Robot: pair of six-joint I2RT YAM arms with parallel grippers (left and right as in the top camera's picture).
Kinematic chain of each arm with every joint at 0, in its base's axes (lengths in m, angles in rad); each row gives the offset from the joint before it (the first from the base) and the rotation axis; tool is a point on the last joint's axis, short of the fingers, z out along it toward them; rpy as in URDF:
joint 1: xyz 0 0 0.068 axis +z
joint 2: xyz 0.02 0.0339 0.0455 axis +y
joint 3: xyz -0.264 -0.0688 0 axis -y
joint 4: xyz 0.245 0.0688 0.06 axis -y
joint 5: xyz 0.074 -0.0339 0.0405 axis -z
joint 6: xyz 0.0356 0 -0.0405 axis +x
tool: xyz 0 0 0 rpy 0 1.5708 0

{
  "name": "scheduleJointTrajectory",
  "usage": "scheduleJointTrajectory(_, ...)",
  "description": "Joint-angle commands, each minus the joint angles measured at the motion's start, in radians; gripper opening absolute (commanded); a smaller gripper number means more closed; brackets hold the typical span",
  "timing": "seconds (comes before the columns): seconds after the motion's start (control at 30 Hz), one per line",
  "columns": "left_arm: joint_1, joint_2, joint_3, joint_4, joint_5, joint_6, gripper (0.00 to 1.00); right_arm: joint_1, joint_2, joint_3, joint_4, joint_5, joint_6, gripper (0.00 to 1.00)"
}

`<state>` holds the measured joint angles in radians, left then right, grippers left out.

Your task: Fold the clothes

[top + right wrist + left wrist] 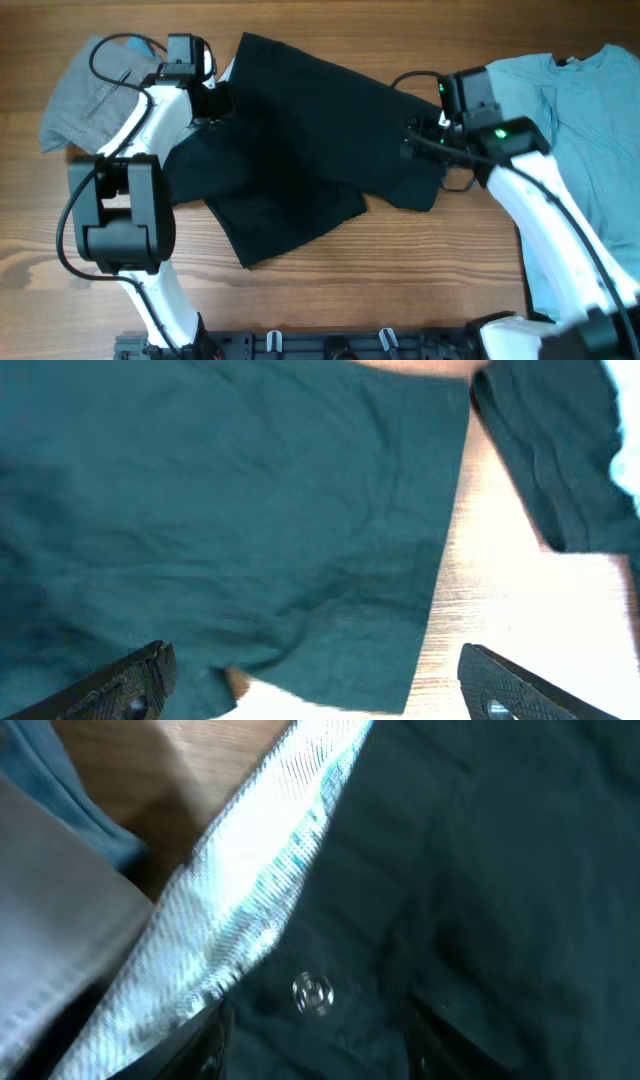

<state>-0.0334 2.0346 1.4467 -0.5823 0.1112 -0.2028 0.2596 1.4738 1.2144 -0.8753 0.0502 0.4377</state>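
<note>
1. Dark cloth fills the left wrist view: the black garment (480,870), with a metal snap (313,992) on it and a pale striped band (250,900) turned out along its border.
2. At the bottom of that view the left pincer (318,1055) shows only two dark fingertips (212,1038), set apart with the cloth between them. Whether it grips the cloth cannot be told.
3. Seen from overhead, the black garment (300,140) lies rumpled and slantwise across the middle of the tabletop (400,290). It runs from the far edge toward the near edge, with one flap lapping over another.
4. The left pincer (213,100) sits at the garment's far-left border, and the right pincer (415,140) sits at its right border.
5. The right pincer (318,695) is released, its fingers (125,685) spread wide over the garment's hem and the bare wood beside it.
6. A grey garment (85,95) lies at the far-left corner.
7. A light blue T-shirt (590,130) lies along the right edge.
</note>
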Motion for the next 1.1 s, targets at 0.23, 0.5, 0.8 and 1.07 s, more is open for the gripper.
scheduleJointTrajectory(0.23,-0.016,-0.234,0.012,-0.169,0.118,0.073,0.57,-0.271,0.329,0.008,0.261,-0.162,-0.082,0.81)
scheduleJointTrajectory(0.5,-0.111,-0.283,0.012,-0.3,0.127,0.098,0.56,-0.292,0.517,0.008,0.481,-0.235,-0.169,0.42)
scheduleJointTrajectory(0.8,-0.163,-0.283,0.012,-0.306,0.128,0.098,0.58,-0.297,0.607,0.008,0.816,-0.138,-0.165,0.16)
scheduleJointTrajectory(1.07,-0.172,-0.283,0.012,-0.317,0.128,0.093,0.65,-0.363,0.603,0.074,1.174,-0.141,-0.134,0.43)
